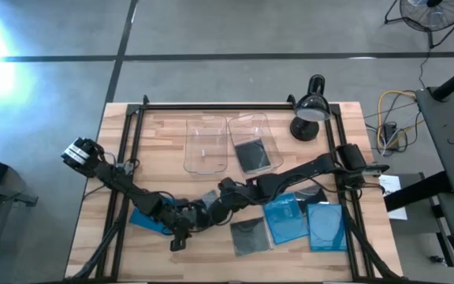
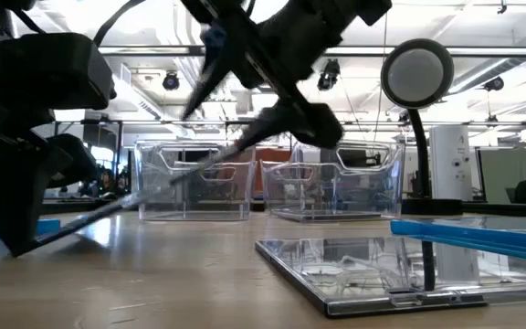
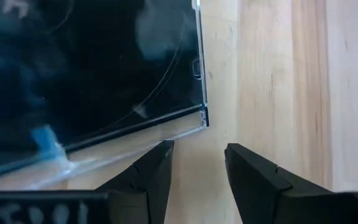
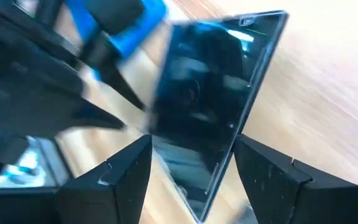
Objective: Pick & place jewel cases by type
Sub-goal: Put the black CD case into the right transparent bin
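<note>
A dark smoky jewel case [image 1: 201, 210] stands tilted between my two grippers. In the low view it runs as a thin slanting plate [image 2: 153, 196], with its lower edge [image 2: 35, 245] on the table by my left gripper [image 1: 181, 235]. Its raised end is at my right gripper [image 2: 281, 123]. My right gripper [image 4: 191, 163] is open, and the case [image 4: 210, 112] passes slantwise between its fingers. My left gripper [image 3: 197, 149] is open, with the case's corner [image 3: 201, 118] just ahead of one finger. A blue case [image 1: 142, 218] lies flat under my left arm. My right gripper has the dark case's raised end [image 4: 197, 199] between its open fingers and comes at it from the table's right, slanting down. The case lies askew across the gap, near one finger [image 4: 135, 165]. Whether either finger touches it, I cannot tell. My left gripper has one fingertip [image 3: 163, 149] right at the case's clear lower edge [image 3: 135, 146]. Whether they touch, I cannot tell.
Two clear bins [image 1: 207, 146] [image 1: 251, 126] stand at the table's far middle; the right one holds a dark case [image 1: 252, 154]. Two blue cases [image 1: 286, 217] [image 1: 326, 226] and a dark one [image 1: 251, 235] lie near the front right. A black lamp [image 1: 310, 110] stands at the far right.
</note>
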